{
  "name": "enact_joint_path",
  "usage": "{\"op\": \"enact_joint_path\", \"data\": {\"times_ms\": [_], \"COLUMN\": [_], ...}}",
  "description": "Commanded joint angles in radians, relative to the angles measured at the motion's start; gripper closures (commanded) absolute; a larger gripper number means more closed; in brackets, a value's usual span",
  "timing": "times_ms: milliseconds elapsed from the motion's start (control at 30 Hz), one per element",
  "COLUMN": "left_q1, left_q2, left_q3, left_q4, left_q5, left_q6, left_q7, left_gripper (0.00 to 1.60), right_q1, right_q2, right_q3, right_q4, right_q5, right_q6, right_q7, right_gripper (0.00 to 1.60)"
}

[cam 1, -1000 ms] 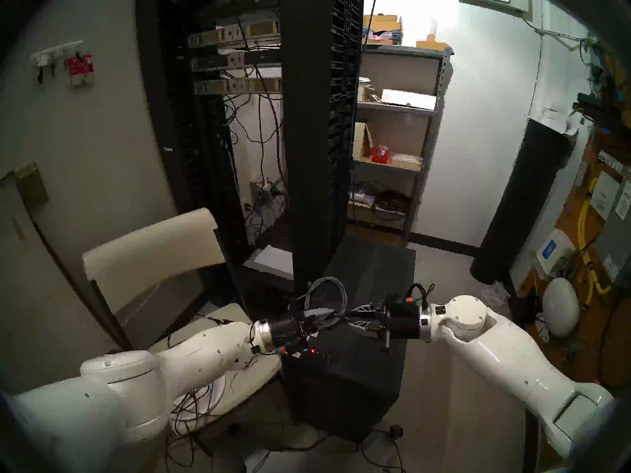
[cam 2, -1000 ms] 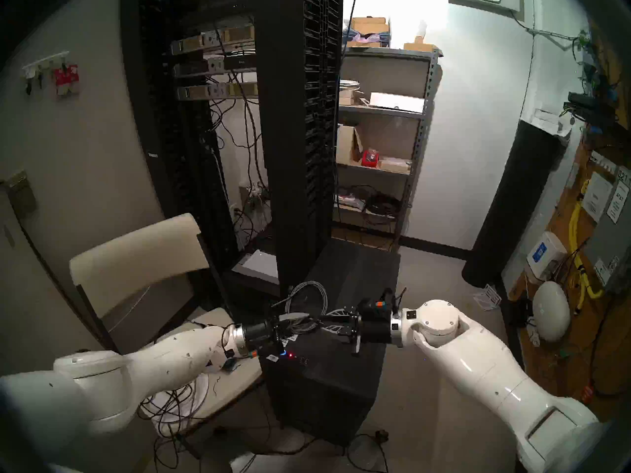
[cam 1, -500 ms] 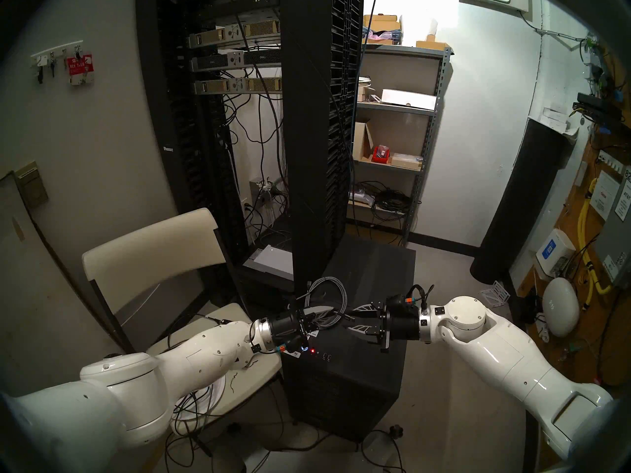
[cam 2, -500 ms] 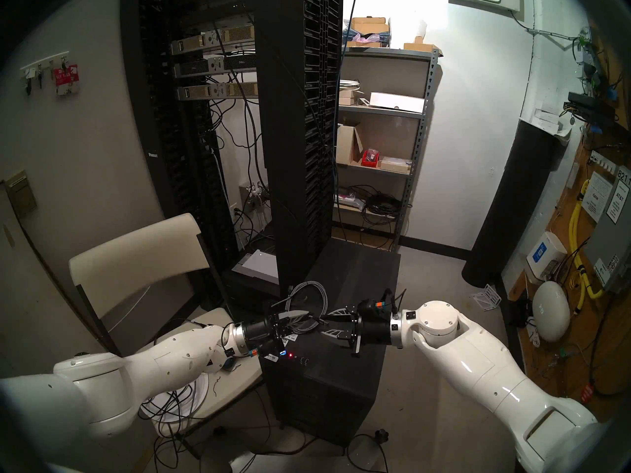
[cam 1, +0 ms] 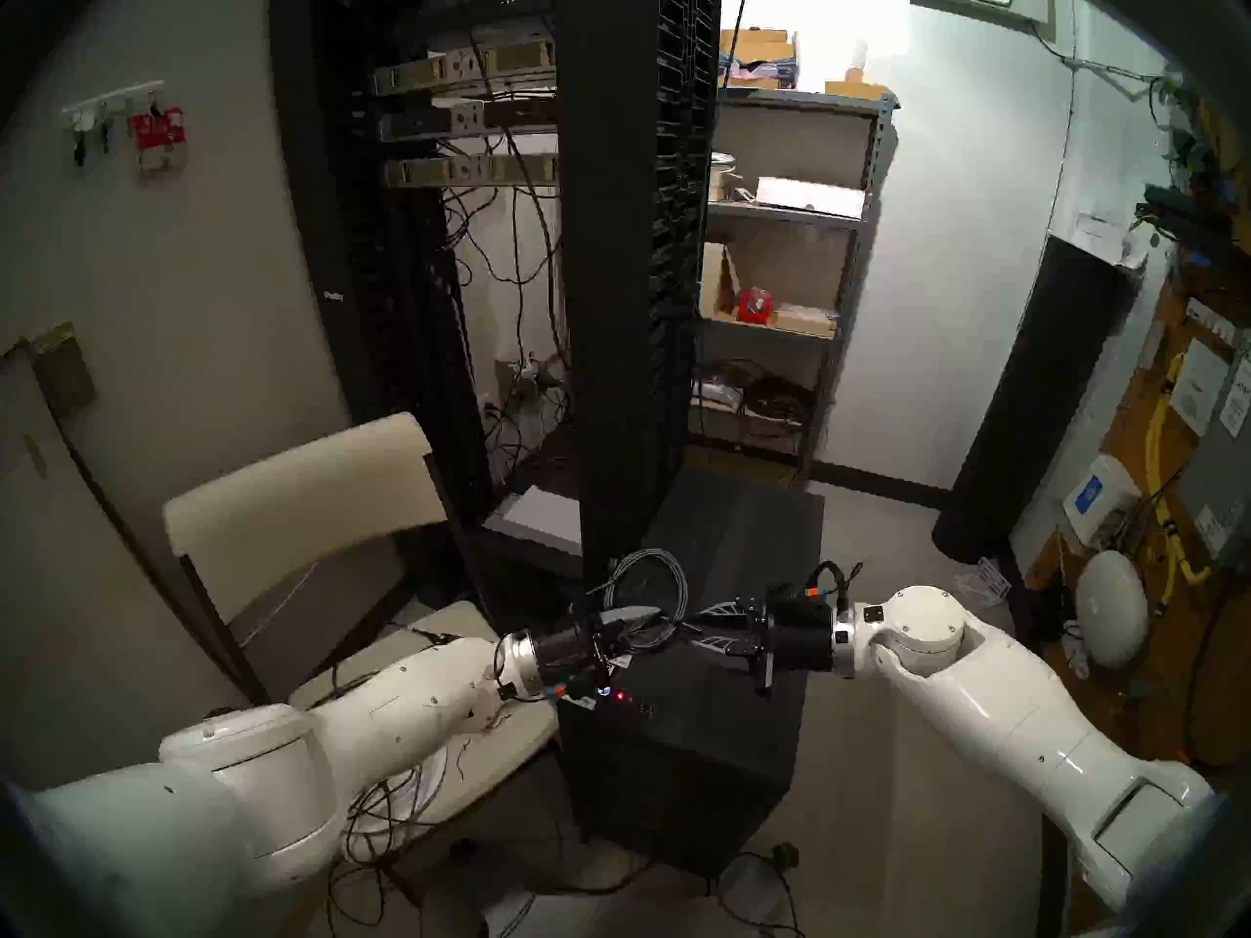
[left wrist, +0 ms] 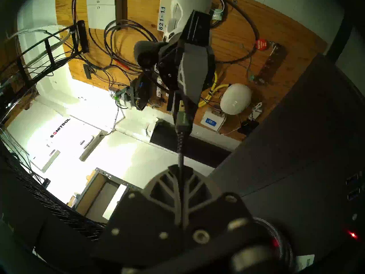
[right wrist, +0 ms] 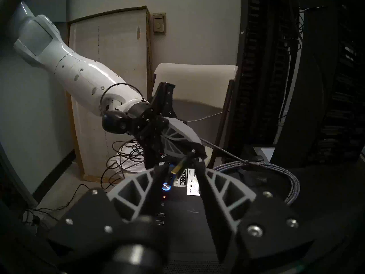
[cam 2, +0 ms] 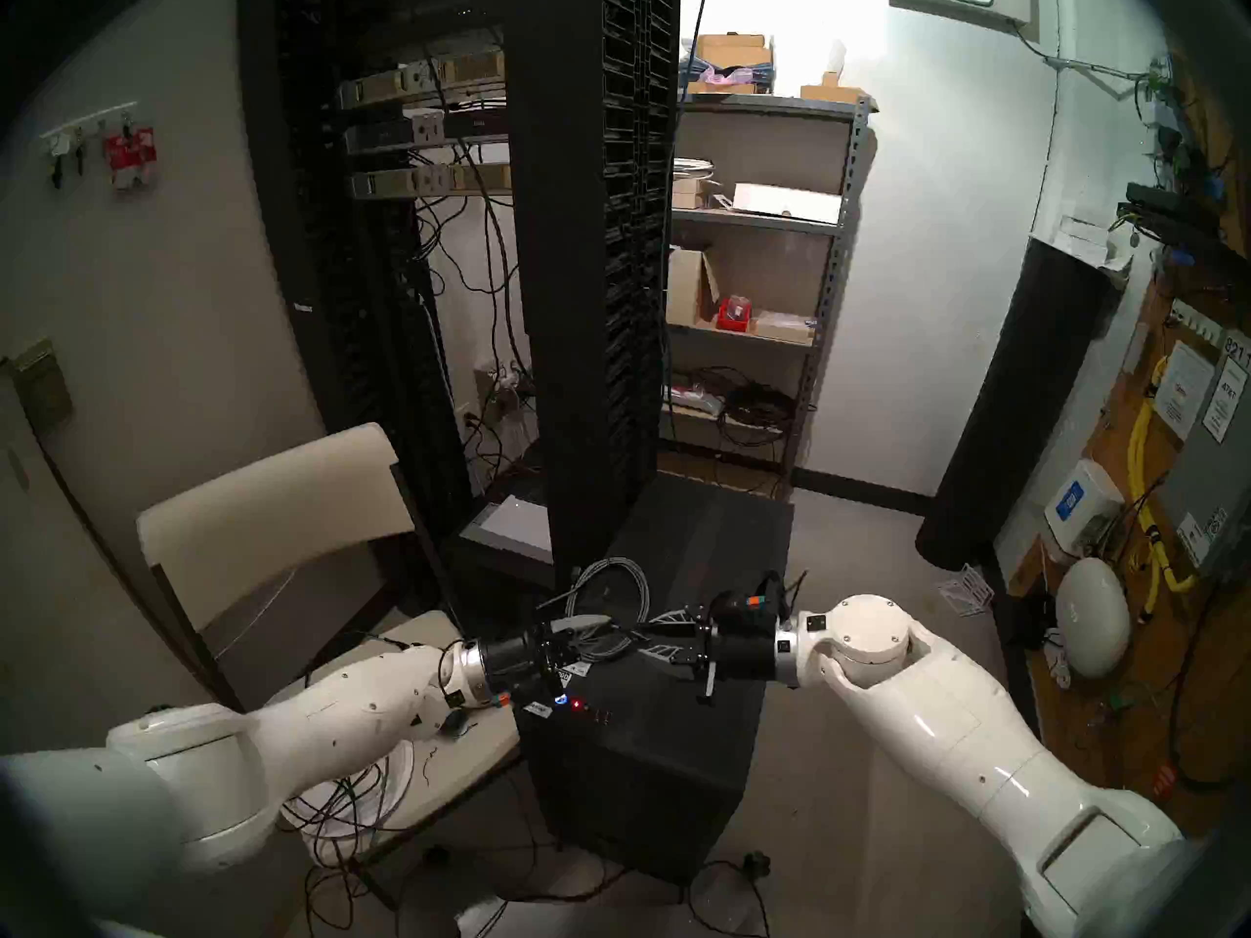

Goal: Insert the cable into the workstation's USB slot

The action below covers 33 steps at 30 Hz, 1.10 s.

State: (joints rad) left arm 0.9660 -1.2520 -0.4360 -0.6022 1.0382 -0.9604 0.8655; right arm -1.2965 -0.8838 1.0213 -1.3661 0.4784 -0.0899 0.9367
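Cable (left wrist: 180,143) hanging above workstation (right wrist: 256,208): we are pinching it in left gripper (left wrist: 180,168), presenting plug (right wrist: 180,165) between right gripper's (right wrist: 180,169) part-spread fingers, for regrasp before insertion, coil resting on workstation top.

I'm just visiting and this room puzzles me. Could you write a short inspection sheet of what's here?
Surface: workstation top, blue and red lights lit.
Job's things: cable coiled on top, plug in the air, not inserted.
Clutter: wires on the chair.
Grippers: left gripper shut on cable; right gripper open around the plug.
Cables: black wires hang in the server rack.
Surroundings: shelf with boxes.
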Motion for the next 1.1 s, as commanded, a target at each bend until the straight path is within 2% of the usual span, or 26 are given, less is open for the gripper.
{"op": "enact_joint_path", "data": {"times_ms": [0,333,400,433,467,500,633,667,767,800,867,900,933,967,1000,1067], "left_q1": [0.002,0.010,0.010,0.013,0.010,0.014,0.016,0.020,0.019,0.024,0.020,0.028,0.031,0.031,0.034,0.042], "left_q2": [-0.010,-0.017,-0.018,-0.017,-0.020,-0.019,-0.020,-0.018,-0.022,-0.020,-0.024,-0.024,-0.022,-0.018,-0.013,-0.002], "left_q3": [-0.035,-0.070,-0.073,-0.079,-0.074,-0.084,-0.087,-0.098,-0.094,-0.106,-0.096,-0.107,-0.106,-0.094,-0.091,-0.076], "left_q4": [-0.008,-0.009,-0.009,-0.013,-0.005,-0.011,-0.011,-0.019,-0.010,-0.020,-0.012,-0.020,-0.027,-0.034,-0.042,-0.063], "left_q5": [0.008,0.035,0.040,0.039,0.048,0.046,0.059,0.054,0.068,0.061,0.074,0.059,0.052,0.051,0.048,0.026], "left_q6": [0.000,0.000,0.000,0.000,0.000,0.000,0.000,0.000,0.000,0.000,0.000,0.000,0.000,0.000,0.000,0.000], "left_q7": [0.107,0.102,0.106,0.096,0.116,0.101,0.113,0.093,0.117,0.093,0.124,0.105,0.100,0.105,0.102,0.091], "left_gripper": [1.60,1.60,1.60,1.60,1.60,1.60,1.60,1.60,1.60,1.60,1.60,1.60,1.27,1.05,0.93,0.90], "right_q1": [0.008,0.009,0.008,0.010,0.009,0.009,0.007,0.007,0.008,0.007,0.005,0.005,0.004,0.003,0.001,0.000], "right_q2": [0.001,-0.002,-0.002,-0.002,-0.003,-0.004,-0.009,-0.010,-0.010,-0.010,-0.010,-0.011,-0.011,-0.011,-0.012,-0.012], "right_q3": [0.010,0.007,0.008,0.007,0.007,0.007,0.008,0.009,0.009,0.010,0.011,0.011,0.011,0.012,0.013,0.014], "right_q4": [-0.017,-0.009,-0.010,-0.010,-0.008,-0.006,0.008,0.009,0.010,0.009,0.009,0.009,0.010,0.010,0.010,0.011], "right_q5": [0.009,0.005,0.004,0.002,0.002,0.002,-0.001,0.002,0.002,0.001,0.000,-0.001,-0.001,-0.002,-0.002,-0.001], "right_q6": [0.005,0.016,0.018,0.021,0.021,0.021,0.021,0.022,0.025,0.027,0.025,0.023,0.022,0.019,0.016,0.013], "right_q7": [0.001,0.003,0.000,0.002,0.002,0.003,-0.001,0.001,0.004,0.000,-0.002,-0.002,-0.002,-0.004,-0.006,-0.008], "right_gripper": [0.85,0.93,1.00,1.08,1.30,1.60,1.60,1.60,1.60,1.60,1.60,1.60,1.60,1.60,1.60,1.60]}}
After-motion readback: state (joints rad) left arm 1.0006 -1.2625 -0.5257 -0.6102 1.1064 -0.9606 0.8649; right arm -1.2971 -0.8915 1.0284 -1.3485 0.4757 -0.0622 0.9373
